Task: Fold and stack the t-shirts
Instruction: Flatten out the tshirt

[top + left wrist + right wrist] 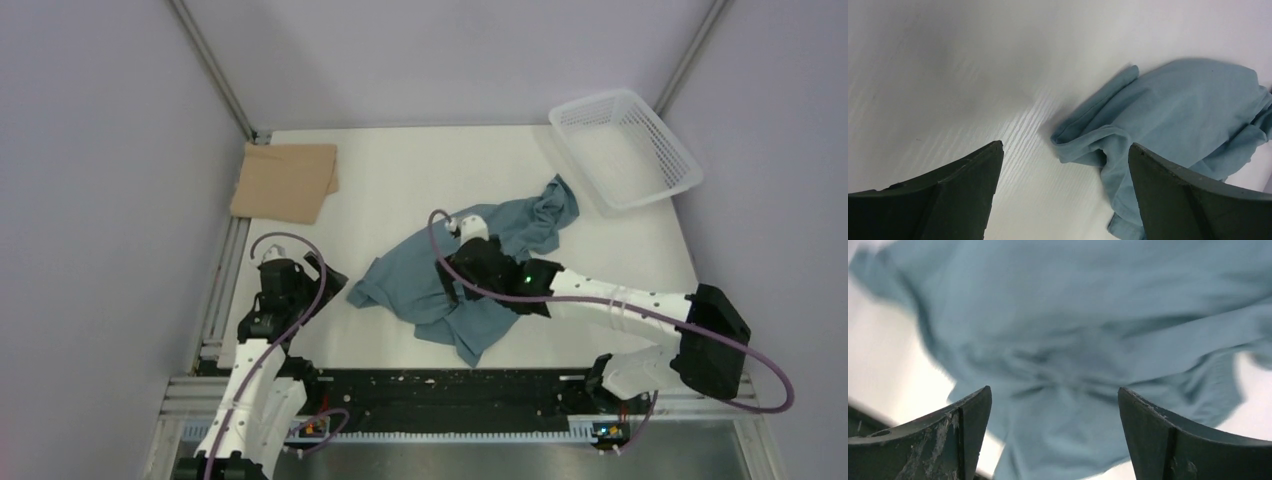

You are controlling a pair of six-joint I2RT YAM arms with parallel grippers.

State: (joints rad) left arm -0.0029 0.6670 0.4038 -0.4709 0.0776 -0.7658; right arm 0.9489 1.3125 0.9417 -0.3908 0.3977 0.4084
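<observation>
Teal shirt lies crumpled mid-table: soft, light, floppy, likely to sag and bunch, so best pinched at a hem edge or the shoulders, not the heap's middle. Tan shirt sits folded flat at the far left corner. Right gripper hangs over the teal heap with jaws spread and empty, left gripper likewise spread and empty at the near left by the shirt's edge. White basket at far right is near the shirt's far tip, and the right arm covers the shirt's middle.
</observation>
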